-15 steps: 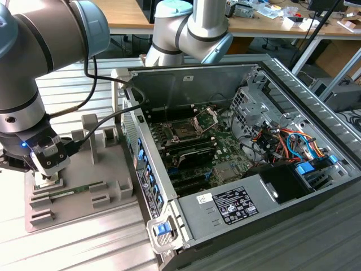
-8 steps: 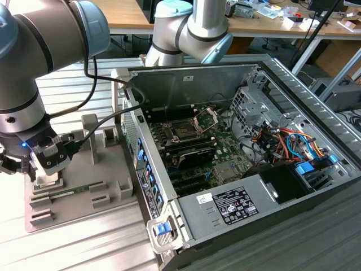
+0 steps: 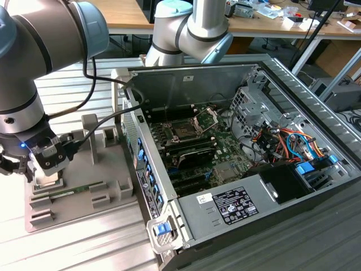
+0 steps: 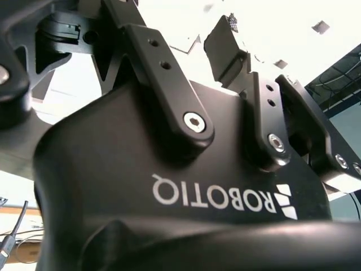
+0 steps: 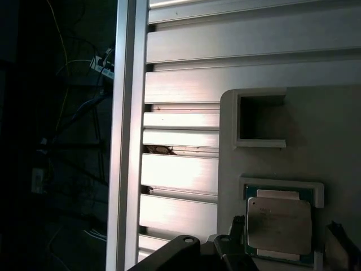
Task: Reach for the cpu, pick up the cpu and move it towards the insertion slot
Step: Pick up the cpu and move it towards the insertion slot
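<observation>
Poised low over the cpu (image 5: 279, 226) seated in a grey tray (image 5: 327, 124) pocket, with gripper (image 5: 289, 234) released and fingers (image 5: 237, 228) straddling it, ungrasped.

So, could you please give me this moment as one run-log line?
phase: reach | gripper: open, straddling cpu | cpu: seated in grey holder, not lifted | insertion slot: frame open

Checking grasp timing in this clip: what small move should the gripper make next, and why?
Probably close, perhaps after lowering slightly: the gripper is open, its fingers flank the cpu, which lies seated in its grey holder, not yet gripped.
</observation>
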Controlling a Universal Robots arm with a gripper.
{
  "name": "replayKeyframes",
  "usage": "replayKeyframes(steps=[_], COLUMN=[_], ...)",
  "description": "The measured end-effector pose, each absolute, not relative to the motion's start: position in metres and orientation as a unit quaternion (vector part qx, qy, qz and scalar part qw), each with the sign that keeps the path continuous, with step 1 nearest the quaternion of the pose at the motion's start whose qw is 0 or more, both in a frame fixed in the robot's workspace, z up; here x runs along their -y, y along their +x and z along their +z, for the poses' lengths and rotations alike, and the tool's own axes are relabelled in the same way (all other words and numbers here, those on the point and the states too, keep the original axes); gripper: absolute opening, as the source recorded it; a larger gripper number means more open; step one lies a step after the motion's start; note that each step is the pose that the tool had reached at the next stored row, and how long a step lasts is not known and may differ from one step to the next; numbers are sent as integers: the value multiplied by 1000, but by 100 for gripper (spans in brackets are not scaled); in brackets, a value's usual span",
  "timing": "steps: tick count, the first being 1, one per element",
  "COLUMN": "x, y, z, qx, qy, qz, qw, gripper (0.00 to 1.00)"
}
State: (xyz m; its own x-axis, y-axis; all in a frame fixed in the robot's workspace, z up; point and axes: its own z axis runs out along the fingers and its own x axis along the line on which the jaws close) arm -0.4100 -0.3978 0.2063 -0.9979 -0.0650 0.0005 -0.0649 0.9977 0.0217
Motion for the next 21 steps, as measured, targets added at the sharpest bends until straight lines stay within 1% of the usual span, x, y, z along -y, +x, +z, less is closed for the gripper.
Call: replayKeyframes(steps=[6, 14, 21], x=[397, 396, 396], y=[-411, -411, -411], z=[203, 198, 193], qx=[999, 999, 999], qy=[33, 33, 36], qz=[-13, -23, -26], qw=[1, 0, 0], gripper=[62, 62, 62])
